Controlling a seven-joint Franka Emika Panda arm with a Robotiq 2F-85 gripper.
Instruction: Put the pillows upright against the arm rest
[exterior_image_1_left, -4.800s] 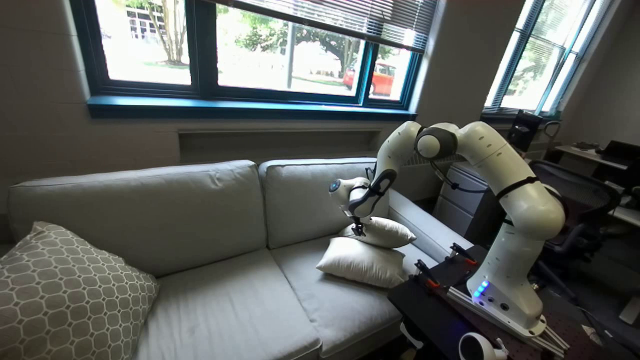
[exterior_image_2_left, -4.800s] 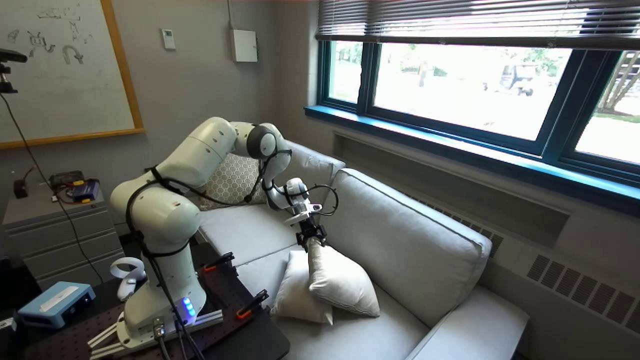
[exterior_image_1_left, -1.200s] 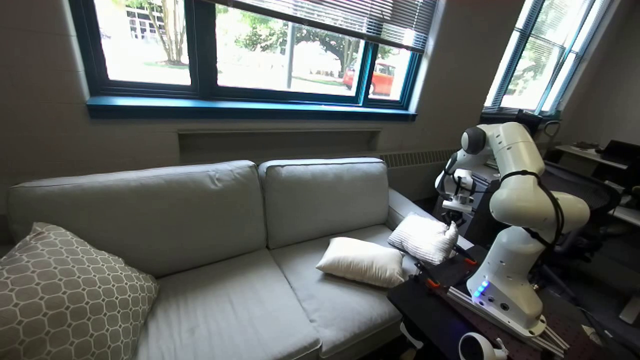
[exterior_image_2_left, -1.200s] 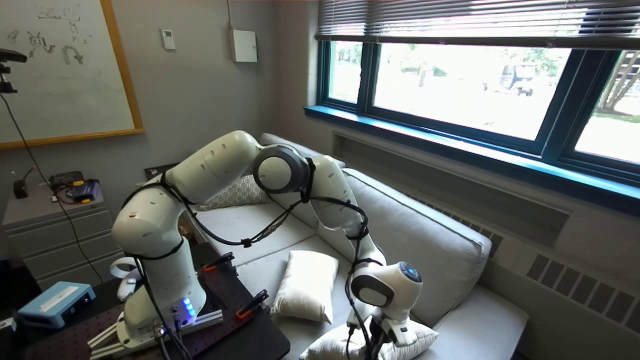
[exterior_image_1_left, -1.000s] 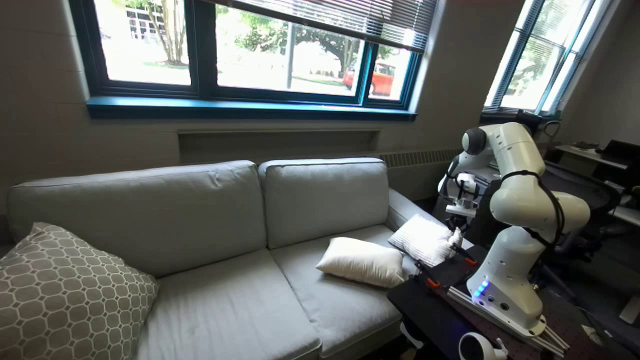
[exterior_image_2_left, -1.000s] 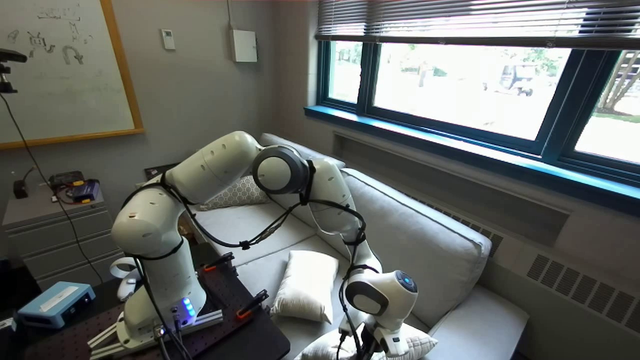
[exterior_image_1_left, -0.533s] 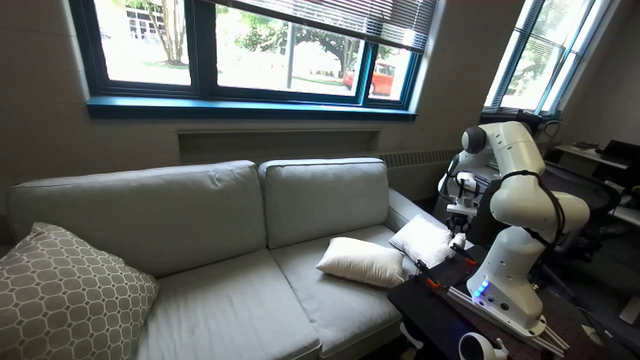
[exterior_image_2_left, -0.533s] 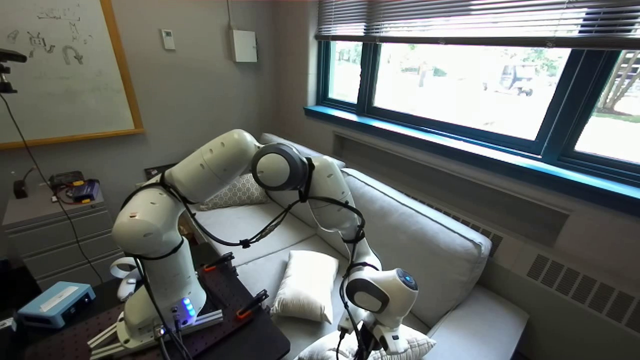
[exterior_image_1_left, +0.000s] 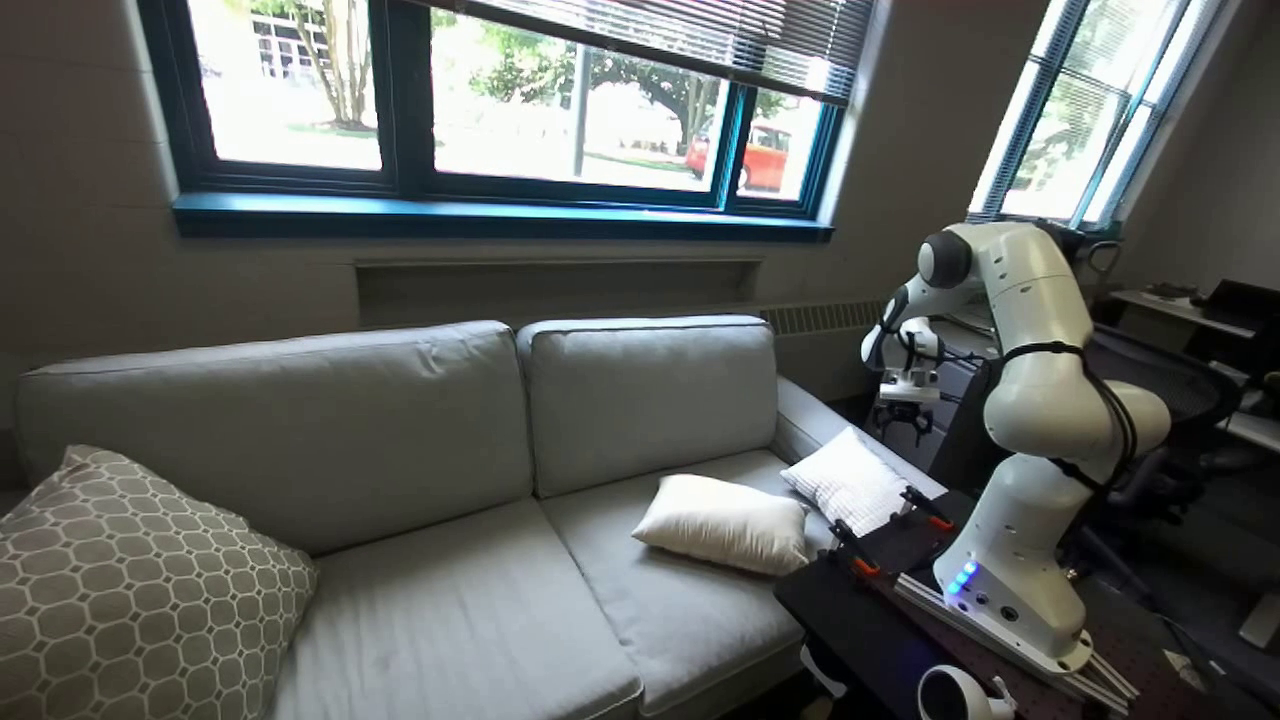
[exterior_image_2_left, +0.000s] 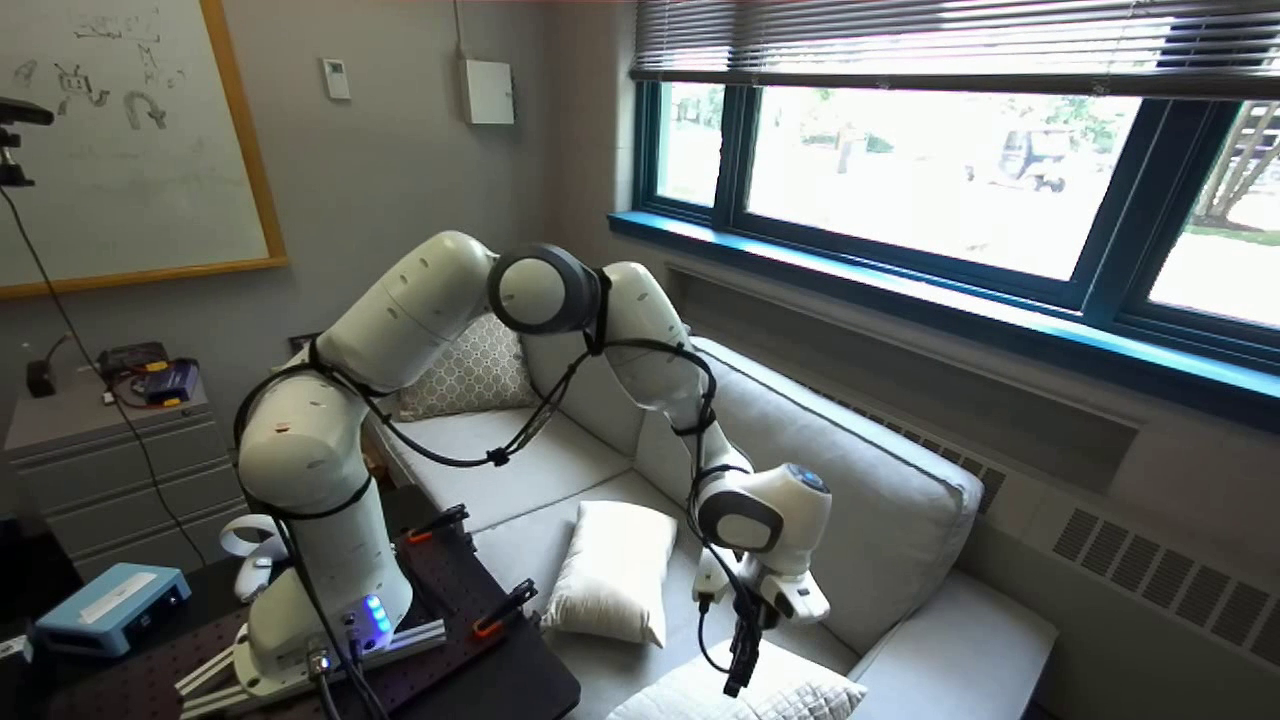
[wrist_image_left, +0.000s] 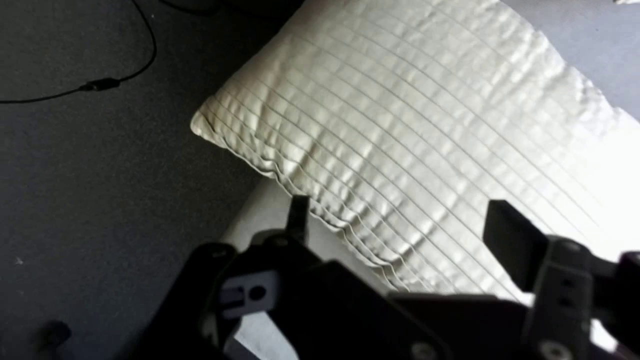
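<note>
Robot arm (exterior_image_1_left: 1045, 400) has risen in the last half second. Arm rest (exterior_image_1_left: 812, 413) partly hidden by the quilted white pillow (exterior_image_2_left: 800, 685), which slants beside it, contact unclear; pillow cropped low in an exterior view, glare-washed in the wrist view, its bunched corner now dropped. Plain white pillow (exterior_image_1_left: 722, 525) unmoved on the seat (exterior_image_1_left: 680, 625). Gripper (wrist_image_left: 405, 222) lifted off, jaws wide apart.

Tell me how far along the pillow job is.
Looks done: the textured white pillow appears tilted against the arm rest, though how upright it stands is hard to tell. In hand: nothing; the gripper is open above that pillow. Left: the smooth cream pillow lies on the seat cushion, apart from the arm rest, so it likely needs standing up there.
</note>
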